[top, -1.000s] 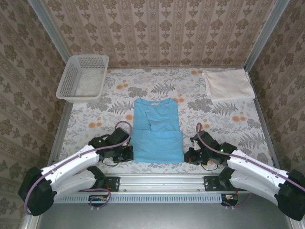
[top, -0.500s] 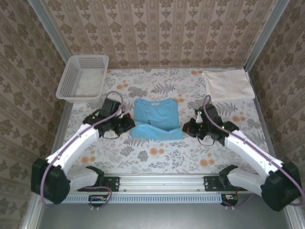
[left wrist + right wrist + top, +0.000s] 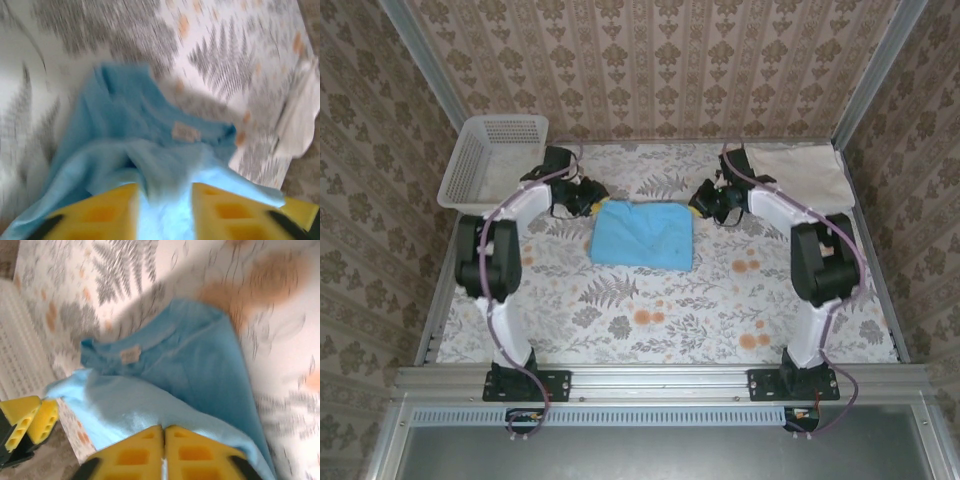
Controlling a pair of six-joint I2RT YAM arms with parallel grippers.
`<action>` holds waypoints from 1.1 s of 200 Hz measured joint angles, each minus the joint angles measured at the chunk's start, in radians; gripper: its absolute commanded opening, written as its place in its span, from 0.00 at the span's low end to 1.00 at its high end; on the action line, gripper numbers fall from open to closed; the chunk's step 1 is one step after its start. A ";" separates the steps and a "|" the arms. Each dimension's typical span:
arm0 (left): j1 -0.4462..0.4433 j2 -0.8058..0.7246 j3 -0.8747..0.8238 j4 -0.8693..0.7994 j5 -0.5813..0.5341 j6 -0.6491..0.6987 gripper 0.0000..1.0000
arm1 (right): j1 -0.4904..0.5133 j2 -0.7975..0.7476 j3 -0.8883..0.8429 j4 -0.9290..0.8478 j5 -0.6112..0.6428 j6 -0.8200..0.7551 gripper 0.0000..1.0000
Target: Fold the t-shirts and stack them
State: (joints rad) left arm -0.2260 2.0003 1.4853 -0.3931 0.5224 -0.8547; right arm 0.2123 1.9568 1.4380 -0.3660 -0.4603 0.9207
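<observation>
Fingers [image 3: 105, 212] of my left gripper [image 3: 164, 210] stand apart, blue cloth loose between them. My right gripper [image 3: 163, 450] pinches the edge. The light blue t-shirt [image 3: 645, 235] lies folded on the table [image 3: 620, 320] between both grippers. It looks soft and floppy, so I'd grab corners.

Overhead camera looks down from behind; both wrist cameras closely face the blue t-shirt [image 3: 643, 235].

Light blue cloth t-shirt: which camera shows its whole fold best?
Top external: the whole folded light blue cloth t-shirt lies in frame. Both wrist views give blurred close-ups of its collar end.
</observation>
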 measured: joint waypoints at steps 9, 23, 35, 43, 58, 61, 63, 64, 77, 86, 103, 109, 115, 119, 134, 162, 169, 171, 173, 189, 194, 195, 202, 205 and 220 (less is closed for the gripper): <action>0.021 0.079 0.064 0.000 0.002 -0.002 0.63 | -0.017 0.082 0.086 -0.028 -0.004 0.003 0.49; 0.046 0.153 0.123 0.000 0.002 -0.014 0.64 | -0.039 0.174 0.195 -0.065 0.000 -0.002 0.56; 0.061 0.167 0.134 -0.005 -0.001 -0.010 0.71 | -0.051 0.197 0.229 -0.092 0.016 -0.008 0.59; 0.065 0.162 0.145 -0.027 -0.007 -0.002 0.73 | -0.060 0.191 0.230 -0.108 0.032 -0.013 0.60; 0.056 0.129 0.160 -0.045 -0.031 0.020 0.73 | -0.068 0.162 0.222 -0.131 0.058 -0.027 0.58; 0.053 0.118 0.160 -0.049 -0.036 0.024 0.73 | -0.068 0.153 0.217 -0.131 0.061 -0.029 0.57; 0.050 0.108 0.160 -0.052 -0.039 0.029 0.73 | -0.068 0.143 0.209 -0.128 0.064 -0.029 0.56; 0.049 0.105 0.160 -0.054 -0.041 0.031 0.73 | -0.068 0.140 0.205 -0.126 0.064 -0.030 0.56; 0.024 0.034 0.150 -0.069 -0.069 0.055 0.72 | -0.055 0.054 0.111 -0.082 0.070 -0.034 0.52; 0.002 -0.027 0.125 -0.068 -0.092 0.069 0.70 | -0.038 -0.012 0.036 -0.053 0.071 -0.035 0.46; -0.058 -0.157 0.050 -0.061 -0.126 0.089 0.59 | 0.025 -0.122 -0.085 0.001 0.069 -0.044 0.32; -0.081 -0.195 0.018 -0.050 -0.136 0.095 0.55 | 0.054 -0.145 -0.113 0.021 0.063 -0.044 0.30; -0.105 -0.225 -0.012 -0.039 -0.144 0.103 0.52 | 0.079 -0.156 -0.131 0.041 0.056 -0.041 0.27; -0.124 -0.241 -0.033 -0.031 -0.151 0.111 0.50 | 0.095 -0.158 -0.140 0.055 0.053 -0.037 0.25; -0.185 -0.260 -0.087 -0.020 -0.173 0.126 0.43 | 0.154 -0.148 -0.174 0.109 0.035 -0.033 0.18; -0.284 -0.205 -0.151 -0.010 -0.213 0.154 0.39 | 0.207 -0.084 -0.212 0.185 0.014 -0.019 0.12; -0.300 -0.190 -0.175 0.002 -0.216 0.158 0.38 | 0.211 -0.067 -0.227 0.207 0.013 -0.013 0.12; -0.302 -0.187 -0.180 0.005 -0.217 0.160 0.38 | 0.213 -0.062 -0.233 0.212 0.013 -0.011 0.12; -0.305 -0.183 -0.188 0.008 -0.217 0.161 0.38 | 0.214 -0.058 -0.238 0.218 0.012 -0.009 0.12; -0.318 -0.153 -0.245 0.025 -0.232 0.177 0.38 | 0.227 -0.037 -0.285 0.255 0.013 0.005 0.12; -0.319 -0.146 -0.262 0.031 -0.238 0.182 0.38 | 0.230 -0.033 -0.302 0.268 0.015 0.008 0.12; -0.319 -0.143 -0.267 0.031 -0.239 0.183 0.38 | 0.232 -0.032 -0.306 0.272 0.016 0.008 0.12; -0.319 -0.136 -0.291 0.039 -0.243 0.188 0.38 | 0.237 -0.028 -0.327 0.282 0.018 0.012 0.12; -0.319 -0.134 -0.306 0.045 -0.243 0.191 0.38 | 0.240 -0.026 -0.335 0.288 0.019 0.013 0.12; -0.318 -0.138 -0.365 0.095 -0.238 0.198 0.38 | 0.253 -0.024 -0.369 0.334 0.019 0.019 0.11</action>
State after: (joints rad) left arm -0.5442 1.8618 1.1206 -0.2977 0.2840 -0.6567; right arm 0.4648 1.9324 1.0691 -0.0322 -0.4412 0.9394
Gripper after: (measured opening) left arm 0.376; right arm 0.117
